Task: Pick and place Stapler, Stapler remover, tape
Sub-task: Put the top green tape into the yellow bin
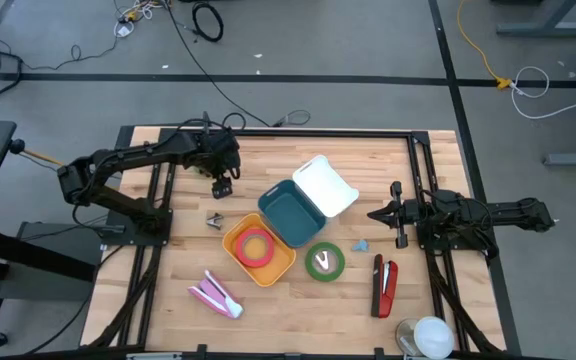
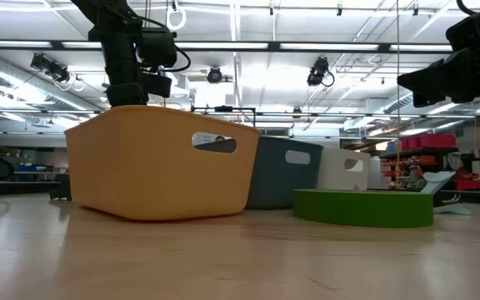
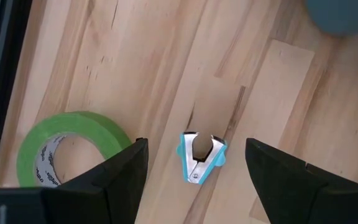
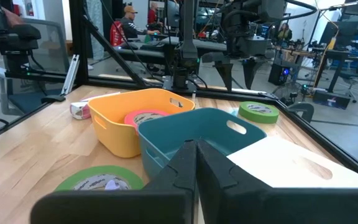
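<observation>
My left gripper (image 1: 221,188) hangs open over the far left part of the table. In the left wrist view its fingers (image 3: 196,144) stand on either side of a light-blue staple remover (image 3: 199,157) that lies flat on the wood (image 1: 215,220), without touching it. A green tape roll (image 3: 64,148) lies beside the remover. A second green tape roll (image 1: 325,261) lies near the table's middle. A red stapler (image 1: 384,285) and a pink stapler (image 1: 215,295) lie toward the near edge. My right gripper (image 1: 383,213) waits shut at the right side (image 4: 196,163).
An orange bin (image 1: 258,250) holds a pink tape roll (image 1: 256,247). A teal bin (image 1: 290,212) and a white bin (image 1: 325,185) stand beside it in a diagonal row. A small blue object (image 1: 361,243) and a clear jar with a white lid (image 1: 430,335) lie to the right.
</observation>
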`<move>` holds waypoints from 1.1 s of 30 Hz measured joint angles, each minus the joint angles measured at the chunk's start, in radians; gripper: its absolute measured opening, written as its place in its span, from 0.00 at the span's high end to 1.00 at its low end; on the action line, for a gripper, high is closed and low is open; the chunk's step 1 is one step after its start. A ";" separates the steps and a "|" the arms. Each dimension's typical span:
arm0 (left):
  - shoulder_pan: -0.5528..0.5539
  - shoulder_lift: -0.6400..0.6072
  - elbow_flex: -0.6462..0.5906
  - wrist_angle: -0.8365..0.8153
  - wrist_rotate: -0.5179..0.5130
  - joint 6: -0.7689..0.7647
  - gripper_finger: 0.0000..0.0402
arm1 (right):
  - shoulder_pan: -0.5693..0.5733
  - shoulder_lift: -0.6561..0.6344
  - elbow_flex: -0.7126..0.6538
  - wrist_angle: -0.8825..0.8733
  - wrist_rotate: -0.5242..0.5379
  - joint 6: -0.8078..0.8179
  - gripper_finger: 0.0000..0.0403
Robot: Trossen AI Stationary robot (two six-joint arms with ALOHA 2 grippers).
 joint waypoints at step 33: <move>-0.023 0.000 -0.144 0.074 0.027 0.170 0.32 | 0.000 0.000 0.000 0.000 0.000 0.000 0.97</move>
